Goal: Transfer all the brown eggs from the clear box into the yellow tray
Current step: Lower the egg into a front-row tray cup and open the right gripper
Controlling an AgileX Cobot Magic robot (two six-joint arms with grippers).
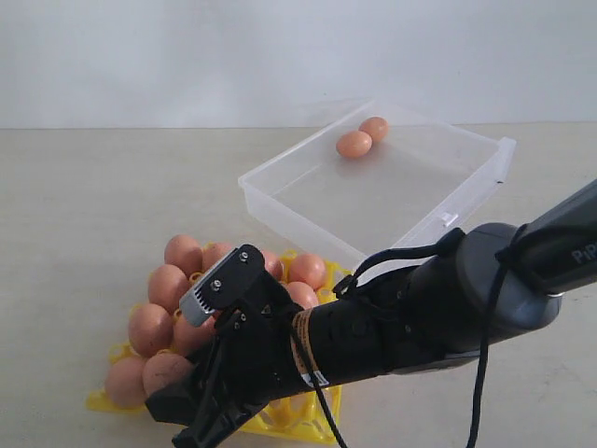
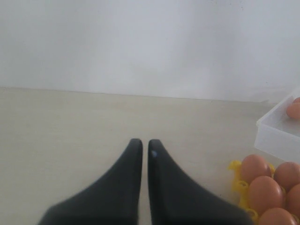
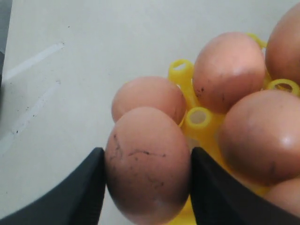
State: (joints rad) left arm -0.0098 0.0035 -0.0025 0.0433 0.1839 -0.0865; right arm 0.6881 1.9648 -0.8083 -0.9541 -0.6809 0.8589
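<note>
right gripper (image 3: pixel 146 187) grips one egg (image 3: pixel 145 154) at the tray (image 1: pixel 103 401) edge, jaws spread to the egg's width. left gripper (image 2: pixel 145 150) is closed on nothing (above bare table (image 2: pixel 70 126)). two eggs (image 1: pixel 362 137) lie touching in the box (image 1: pixel 280 201).

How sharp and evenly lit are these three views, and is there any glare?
Exterior view: soft even light; the clear box nearly fades into the pale table. Left wrist view: the left gripper is blurred, with one small glint. Right wrist view: the held brown egg is sharp enough to show specks; its neighbouring egg carries a mild highlight.
</note>
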